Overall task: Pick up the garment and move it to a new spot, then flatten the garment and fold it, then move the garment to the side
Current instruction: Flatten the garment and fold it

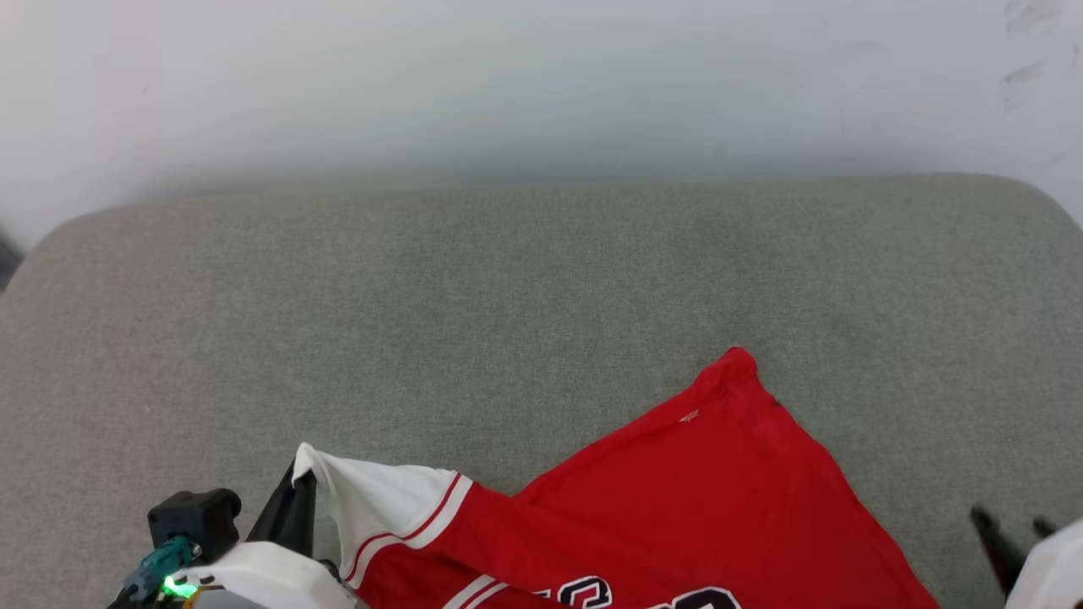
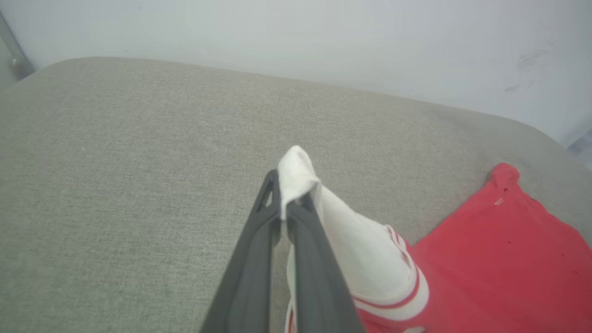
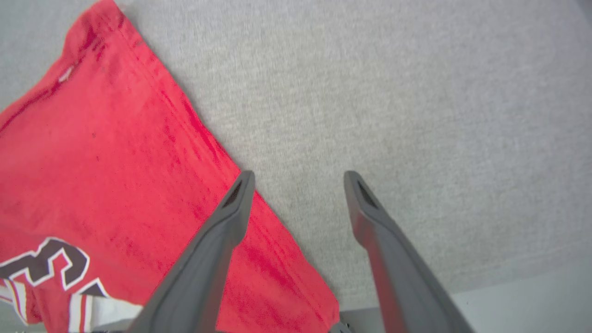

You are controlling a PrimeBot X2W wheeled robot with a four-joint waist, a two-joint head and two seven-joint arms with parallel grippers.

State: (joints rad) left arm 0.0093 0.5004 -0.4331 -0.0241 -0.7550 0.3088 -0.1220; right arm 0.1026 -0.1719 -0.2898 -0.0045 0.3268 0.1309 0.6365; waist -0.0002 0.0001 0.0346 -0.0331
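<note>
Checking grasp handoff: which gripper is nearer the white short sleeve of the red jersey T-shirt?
Left. The left gripper is shut on the white short sleeve; the right gripper is open at the opposite edge of the red jersey T-shirt.

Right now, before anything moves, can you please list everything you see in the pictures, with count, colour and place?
garment: one, red with a white sleeve, red-white striped trim and dark numerals; lying at the near edge of the padded surface, right of centre, with one red corner pointing away from the robot and the sleeve lifted on the left.
padded surface: one, grey fabric with rounded far corners; it spreads under the garment across the head view.
wall: one, pale white; behind the padded surface.
left gripper: one, dark fingers; lower left of the head view, shut on the tip of the white sleeve.
right gripper: one, dark fingers; lower right of the head view, open, above the garment's right edge, holding nothing.
</note>
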